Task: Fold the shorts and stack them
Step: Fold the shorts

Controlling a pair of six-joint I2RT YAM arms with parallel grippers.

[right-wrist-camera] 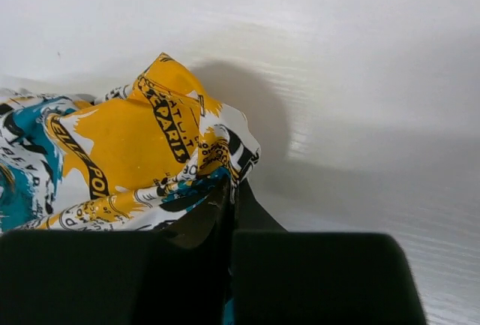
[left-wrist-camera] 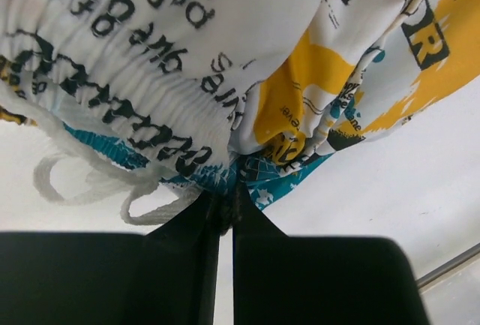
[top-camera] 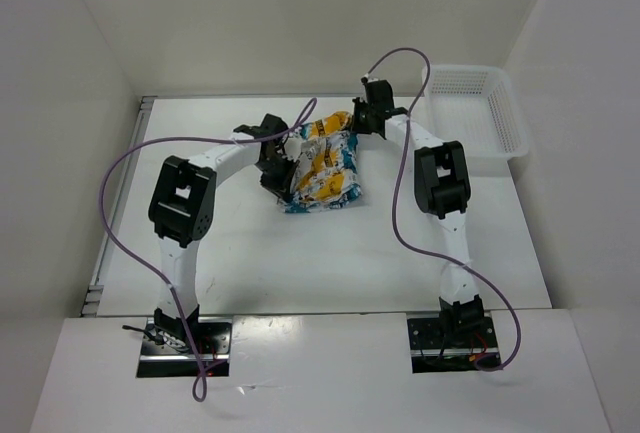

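Note:
The shorts (top-camera: 322, 171), white with teal, yellow and black print, lie bunched on the table between both arms. My left gripper (top-camera: 272, 165) sits at their left edge and my right gripper (top-camera: 362, 118) at their upper right corner. In the left wrist view the left gripper (left-wrist-camera: 227, 194) is shut on a fold of the shorts (left-wrist-camera: 225, 62) just below the elastic waistband, with a white drawstring (left-wrist-camera: 90, 186) hanging at the left. In the right wrist view the right gripper (right-wrist-camera: 232, 190) is shut on a corner of the shorts (right-wrist-camera: 127, 152).
A white mesh basket (top-camera: 478, 111) stands at the back right of the table (top-camera: 330, 263). White walls close in the left, back and right sides. Purple cables loop over both arms.

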